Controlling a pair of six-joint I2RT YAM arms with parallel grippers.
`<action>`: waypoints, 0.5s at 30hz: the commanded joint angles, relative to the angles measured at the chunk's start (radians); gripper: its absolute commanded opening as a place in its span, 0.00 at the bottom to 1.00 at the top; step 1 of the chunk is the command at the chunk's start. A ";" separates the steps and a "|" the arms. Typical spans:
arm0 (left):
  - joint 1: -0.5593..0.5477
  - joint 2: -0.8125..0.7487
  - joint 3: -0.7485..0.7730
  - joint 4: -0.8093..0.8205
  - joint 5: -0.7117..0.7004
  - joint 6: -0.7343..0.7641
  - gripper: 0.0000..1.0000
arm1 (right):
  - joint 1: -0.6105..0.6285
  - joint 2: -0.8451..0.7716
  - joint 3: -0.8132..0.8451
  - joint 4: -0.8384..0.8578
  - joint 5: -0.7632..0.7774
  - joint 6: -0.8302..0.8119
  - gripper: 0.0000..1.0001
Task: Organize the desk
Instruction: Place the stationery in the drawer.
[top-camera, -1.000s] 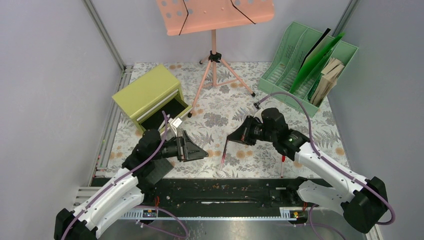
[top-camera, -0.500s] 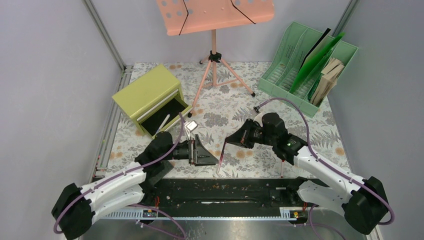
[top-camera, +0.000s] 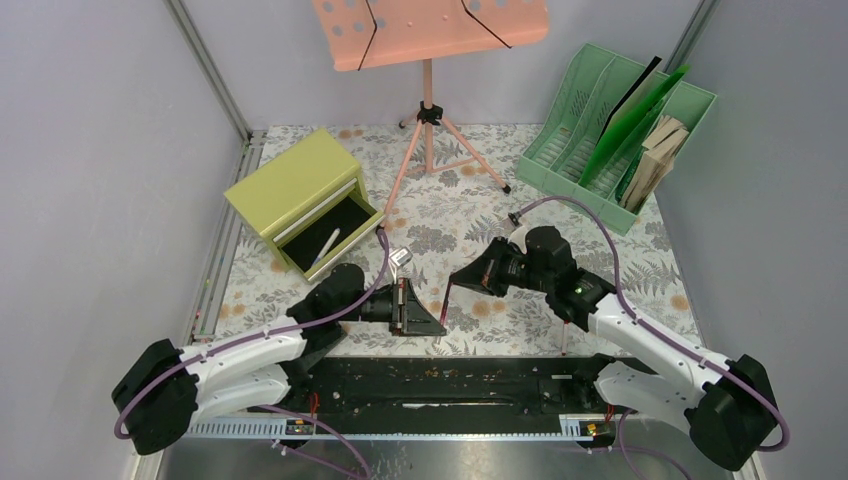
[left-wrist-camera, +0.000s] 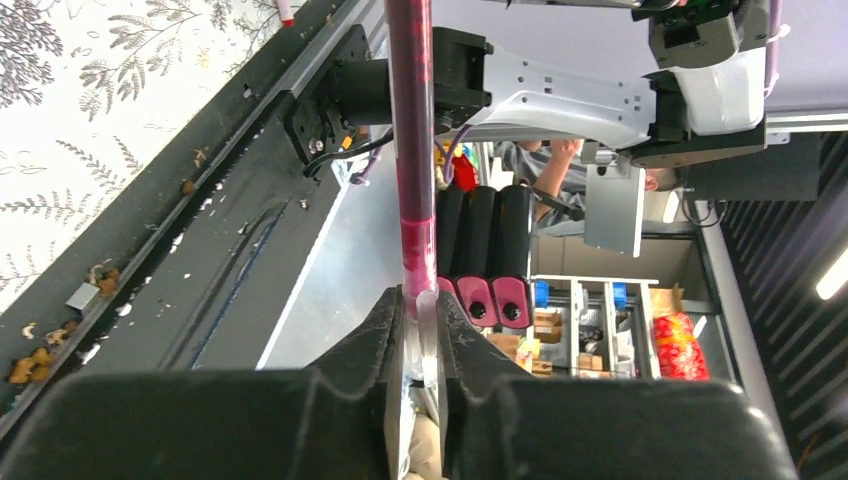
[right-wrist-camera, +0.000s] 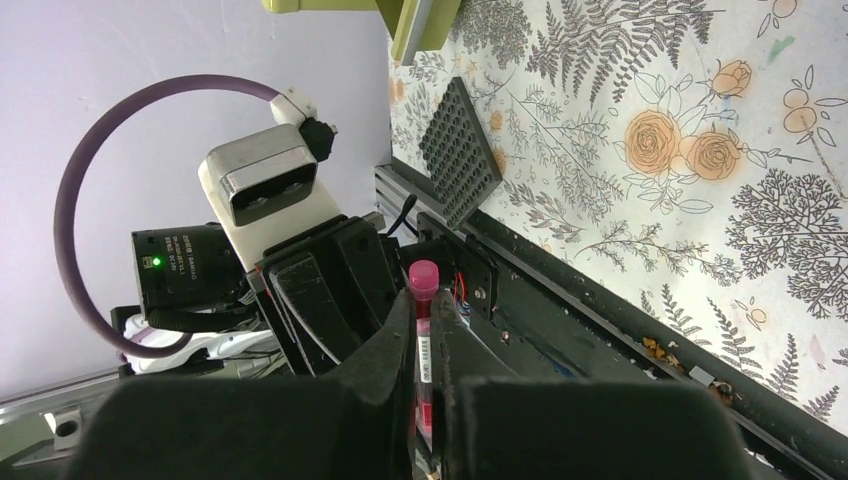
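Observation:
A red pen hangs slanted above the front of the flower-printed desk, gripped at both ends. My right gripper is shut on its upper part; in the right wrist view the pink cap sticks out past the right gripper. My left gripper is shut on the pen's lower end. In the left wrist view the red pen runs up from the closed left gripper.
An olive-yellow drawer cabinet stands at the left, drawer open, a white pen inside. A second red pen lies by the front rail. A pink music stand and a green file tray are at the back.
The left arm has swung right from the drawer to the hanging pen, and its jaws have closed on the pen's lower end. The right arm has barely moved.

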 joint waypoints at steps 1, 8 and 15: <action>-0.006 -0.008 0.054 0.053 -0.051 0.022 0.04 | 0.009 -0.024 -0.015 0.014 -0.009 -0.005 0.04; -0.005 -0.030 0.053 -0.024 -0.093 0.051 0.00 | 0.010 -0.065 -0.023 -0.072 0.030 -0.034 0.68; -0.001 -0.090 0.045 -0.101 -0.167 0.102 0.00 | 0.009 -0.145 -0.031 -0.195 0.097 -0.094 0.97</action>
